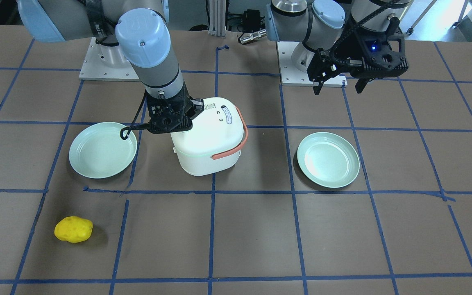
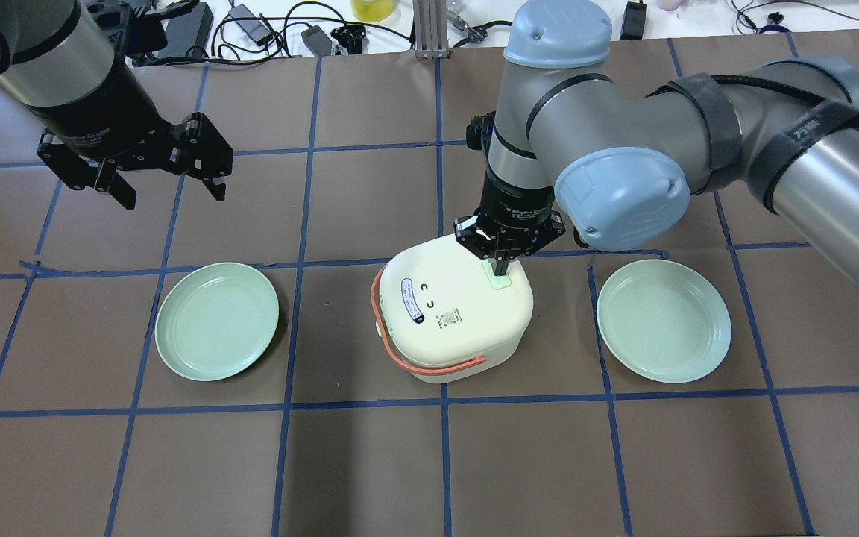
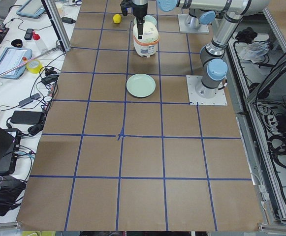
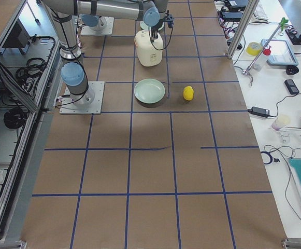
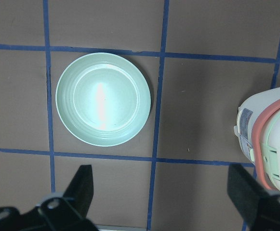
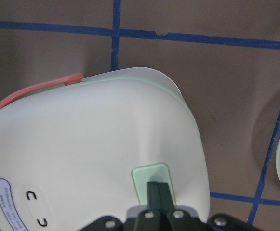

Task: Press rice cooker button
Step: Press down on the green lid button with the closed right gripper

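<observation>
The white rice cooker [image 2: 459,313] with an orange handle stands mid-table; it also shows in the front view [image 1: 209,139] and the right wrist view [image 6: 91,159]. A pale green button [image 6: 145,177] sits on its lid near the edge [image 2: 502,282]. My right gripper [image 2: 500,265] points straight down, shut and empty, with its joined fingertips [image 6: 158,188] on the button. In the front view the right gripper [image 1: 170,123] is at the cooker's lid. My left gripper [image 2: 165,175] hangs open and empty above the table at the back left, far from the cooker [image 1: 338,84].
Two pale green plates lie either side of the cooker, one on my left [image 2: 217,321] and one on my right [image 2: 664,321]. A yellow lumpy object [image 1: 73,229] lies on the far side of the table beyond the right-hand plate. Blue tape lines grid the brown table.
</observation>
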`<state>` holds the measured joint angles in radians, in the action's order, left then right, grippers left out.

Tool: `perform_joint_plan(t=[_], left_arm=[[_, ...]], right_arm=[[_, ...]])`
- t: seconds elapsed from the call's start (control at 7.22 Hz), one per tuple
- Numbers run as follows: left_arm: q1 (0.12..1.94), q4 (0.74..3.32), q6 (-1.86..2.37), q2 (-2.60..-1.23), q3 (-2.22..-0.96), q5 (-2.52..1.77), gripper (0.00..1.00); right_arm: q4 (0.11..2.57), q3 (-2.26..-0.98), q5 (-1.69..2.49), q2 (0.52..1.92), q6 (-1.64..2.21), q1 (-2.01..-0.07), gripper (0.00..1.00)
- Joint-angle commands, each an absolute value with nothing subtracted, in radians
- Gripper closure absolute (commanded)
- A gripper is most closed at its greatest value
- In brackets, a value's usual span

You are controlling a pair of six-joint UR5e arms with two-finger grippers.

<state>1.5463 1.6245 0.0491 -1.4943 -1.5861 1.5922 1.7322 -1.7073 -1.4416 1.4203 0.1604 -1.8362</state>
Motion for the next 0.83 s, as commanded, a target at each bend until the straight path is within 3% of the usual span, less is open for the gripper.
perform_joint_plan(t=[0.0, 0.69], left_arm=[[1.546, 1.624, 0.049, -1.494, -1.586, 1.592, 0.00], [1.546, 1.624, 0.049, -1.494, -1.586, 1.592, 0.00]], right_arm=[[1.733, -1.707, -1.442, 1.408, 0.161, -1.836, 0.96], [1.724, -1.666, -1.443, 1.422, 0.167, -1.836, 0.94]])
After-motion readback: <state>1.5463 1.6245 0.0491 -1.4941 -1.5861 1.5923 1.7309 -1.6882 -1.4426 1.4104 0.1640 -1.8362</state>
